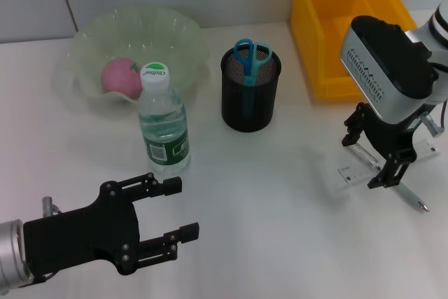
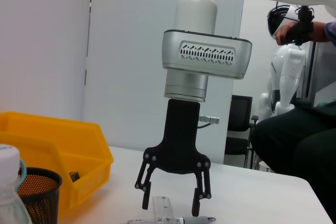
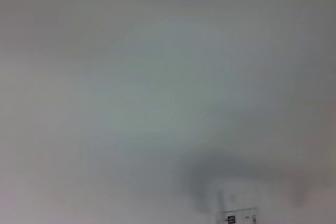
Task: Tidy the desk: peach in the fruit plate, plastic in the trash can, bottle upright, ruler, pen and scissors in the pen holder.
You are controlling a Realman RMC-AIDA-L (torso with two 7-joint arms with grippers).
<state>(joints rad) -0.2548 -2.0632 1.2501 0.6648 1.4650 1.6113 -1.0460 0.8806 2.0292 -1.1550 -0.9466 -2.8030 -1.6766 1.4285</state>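
A pink peach [image 1: 121, 77] lies in the clear fruit plate [image 1: 182, 40] at the back left. In front of it the bottle [image 1: 162, 122] stands upright. Blue scissors [image 1: 250, 58] stick out of the black mesh pen holder [image 1: 250, 99]. My right gripper [image 1: 360, 162] hangs open just above a clear ruler [image 1: 348, 171], with the pen [image 1: 411, 199] lying across it. The left wrist view shows that right gripper [image 2: 169, 206] straddling the ruler [image 2: 163, 212] and pen [image 2: 198, 219]. My left gripper [image 1: 175, 208] is open near the front left. Plastic is in view.
A yellow bin [image 1: 336, 33] stands at the back right, behind the right arm, and also shows in the left wrist view as the yellow bin [image 2: 58, 150]. The ruler's end [image 3: 239, 217] shows in the right wrist view.
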